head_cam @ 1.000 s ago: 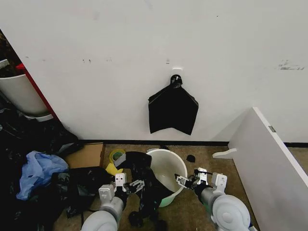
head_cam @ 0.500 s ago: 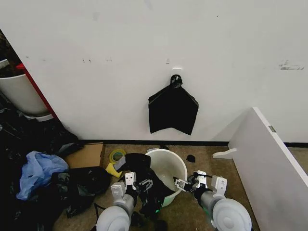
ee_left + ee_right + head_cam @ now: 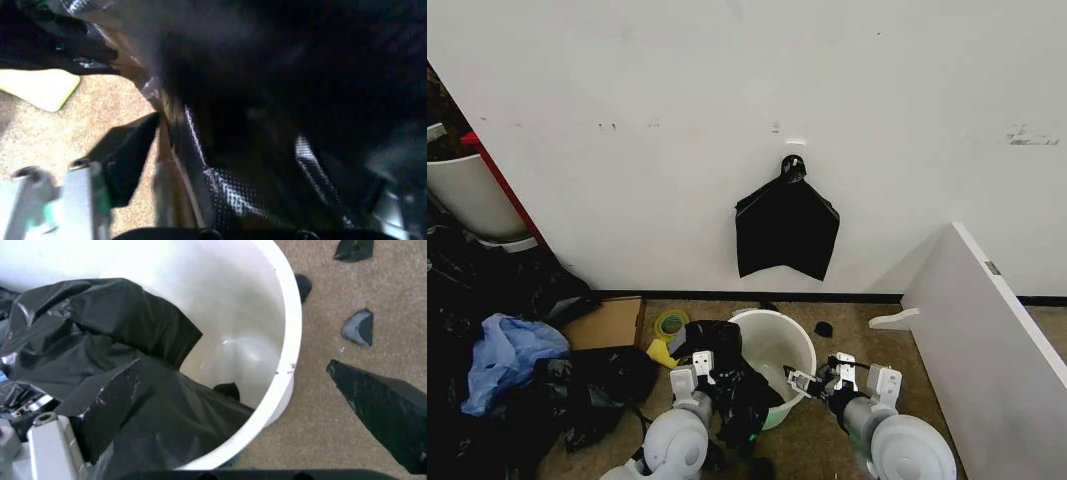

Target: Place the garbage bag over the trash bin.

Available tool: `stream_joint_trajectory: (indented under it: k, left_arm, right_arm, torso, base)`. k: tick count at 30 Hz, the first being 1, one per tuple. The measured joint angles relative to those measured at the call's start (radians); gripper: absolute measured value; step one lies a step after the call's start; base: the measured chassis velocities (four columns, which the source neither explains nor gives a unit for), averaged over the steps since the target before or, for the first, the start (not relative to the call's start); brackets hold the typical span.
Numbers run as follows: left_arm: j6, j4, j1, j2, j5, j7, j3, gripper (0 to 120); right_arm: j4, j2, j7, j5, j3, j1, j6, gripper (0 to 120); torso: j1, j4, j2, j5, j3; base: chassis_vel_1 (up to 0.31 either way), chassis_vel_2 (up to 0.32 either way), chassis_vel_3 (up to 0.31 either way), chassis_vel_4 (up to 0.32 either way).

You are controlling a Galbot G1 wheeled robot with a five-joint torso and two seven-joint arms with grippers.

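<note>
The cream-white trash bin (image 3: 782, 345) stands on the brown floor below the wall. The glossy black garbage bag (image 3: 732, 390) hangs crumpled over the bin's left rim, partly inside and partly down the outer wall. My left gripper (image 3: 717, 372) is pushed into the bag's folds at that rim; in the left wrist view its fingers (image 3: 127, 157) stand apart with black bag (image 3: 280, 125) between them. My right gripper (image 3: 805, 381) is open at the bin's near right rim (image 3: 288, 340), straddling it with one finger over the bag (image 3: 133, 390) and the other outside.
A flat black pack (image 3: 785, 232) hangs on the wall above the bin. A white board (image 3: 987, 320) leans at the right. At the left lie a cardboard box (image 3: 607, 322), a tape roll (image 3: 669, 322), a blue bag (image 3: 502, 355) and dark bags; a larger white bin (image 3: 467, 195) stands beyond.
My left arm has moved right, toward the bin and deeper into the bag. The right gripper has shifted slightly left along the rim. The bin has stayed put.
</note>
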Motion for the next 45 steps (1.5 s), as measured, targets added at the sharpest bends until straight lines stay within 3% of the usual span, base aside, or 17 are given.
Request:
stream_joint_trajectory:
  k: [3,6,11,15,17,22,32,35,39,45]
  left_arm:
    - [0.005,0.0,-0.002,0.002,-0.005,-0.006,0.001,76]
    - [0.011,-0.003,-0.001,0.01,-0.015,-0.01,-0.001,61]
    - [0.011,-0.001,0.001,0.009,-0.023,-0.011,-0.005,45]
    - [-0.008,0.0,0.008,0.013,-0.023,0.011,-0.014,27]
    - [-0.012,-0.001,0.009,0.015,-0.023,0.016,-0.015,23]
    - [-0.059,-0.032,0.02,0.042,-0.012,0.091,-0.04,5]
    - [-0.117,-0.08,0.026,0.089,0.048,0.186,-0.068,4]
    - [-0.131,-0.082,0.027,0.093,0.077,0.201,-0.067,4]
    - [-0.159,-0.093,0.028,0.101,0.171,0.235,-0.056,4]
    - [-0.164,-0.108,0.031,0.115,0.184,0.245,-0.047,4]
  right_arm:
    - [-0.003,-0.004,0.0,0.0,0.003,0.001,0.0,100]
    - [-0.009,-0.006,-0.002,0.001,0.005,0.002,0.0,100]
    - [-0.006,-0.005,-0.005,-0.008,0.003,0.0,0.0,100]
    - [0.003,-0.009,-0.035,-0.082,-0.001,-0.012,0.005,100]
    - [0.005,-0.01,-0.041,-0.098,-0.001,-0.015,0.007,100]
    - [0.031,-0.037,-0.161,-0.39,-0.009,-0.064,0.098,100]
    - [0.1,-0.095,-0.297,-0.67,-0.012,-0.099,0.213,100]
    - [0.118,-0.111,-0.339,-0.686,-0.012,-0.102,0.214,100]
    - [0.152,-0.177,-0.513,-0.637,-0.022,-0.072,0.157,100]
    - [0.084,-0.215,-0.612,-0.529,-0.063,0.032,0.101,100]
  torso:
    - [0.0,0.0,0.0,0.0,0.0]
    - [0.0,0.0001,0.0,0.0,0.0]
    - [0.0,0.0,0.0,0.0001,0.0]
    - [0.0,0.0001,0.0,0.0,0.0]
    - [0.0,0.0001,0.0,0.0,0.0]
    - [0.0,-0.0001,0.0,-0.0002,0.0]
    - [0.0,-0.0001,0.0,-0.0001,0.0]
    - [0.0,-0.0001,0.0,0.0,0.0]
    - [0.0,0.0,0.0,-0.0001,0.0]
    - [0.0,0.0001,0.0,0.0001,0.0]
  base:
    - [0.0,0.0,0.0,0.0]
    - [0.0,0.0,0.0,0.0]
    - [0.0,0.0,0.0,0.0]
    - [0.0,0.0,0.0,0.0]
    - [0.0,0.0,0.0,0.0]
    - [0.0,0.0,0.0,0.0]
    - [0.0,0.0,0.0,0.0]
    - [0.0,0.0,0.0,0.0]
    - [0.0,0.0,0.0,0.0]
    - [0.0,0.0,0.0,0.0]
